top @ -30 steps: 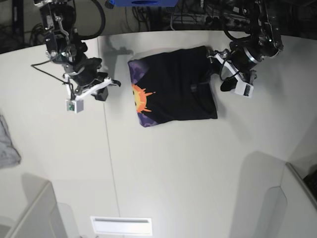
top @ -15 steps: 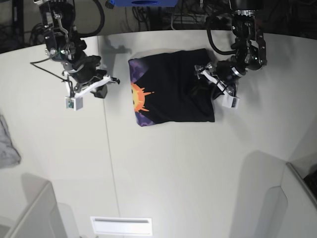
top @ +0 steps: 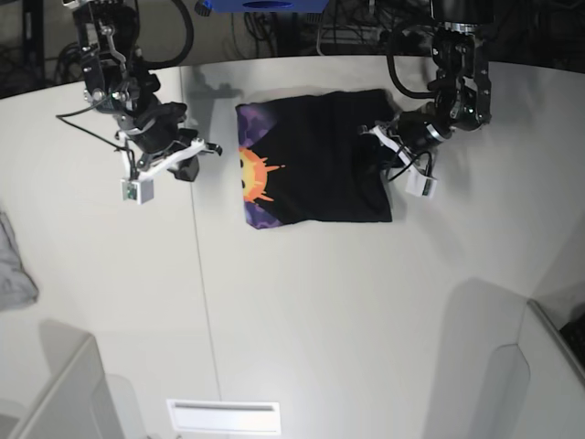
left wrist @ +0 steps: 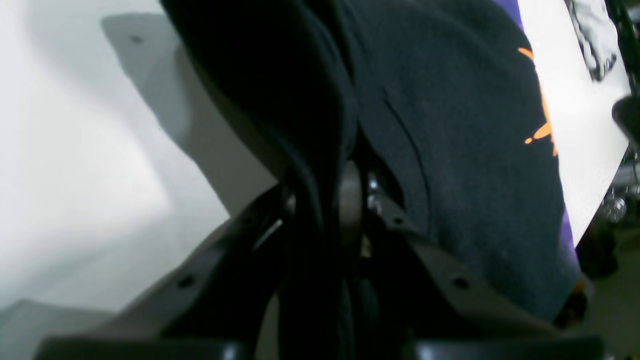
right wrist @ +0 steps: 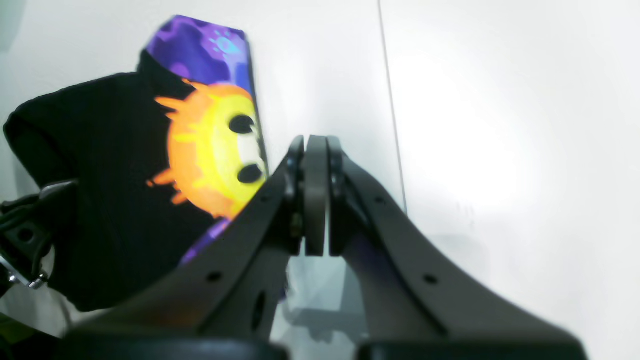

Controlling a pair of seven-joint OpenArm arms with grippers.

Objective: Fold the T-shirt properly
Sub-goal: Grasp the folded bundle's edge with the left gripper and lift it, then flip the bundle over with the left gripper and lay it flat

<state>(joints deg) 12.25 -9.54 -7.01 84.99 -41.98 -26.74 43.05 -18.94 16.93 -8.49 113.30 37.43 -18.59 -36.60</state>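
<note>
While the right gripper (right wrist: 316,200) sits pressed together, the left gripper (left wrist: 325,200) pinches the T-shirt (top: 315,155) by its edge, soft, limp cloth best held at a hem.

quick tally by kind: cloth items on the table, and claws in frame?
Black T-shirt with sun print: 1
Small grey cloth at the table edge: 1
Claws: 2, the left claw pinching the T-shirt's edge, the right claw shut on nothing, off to the side
Total: 4
</note>
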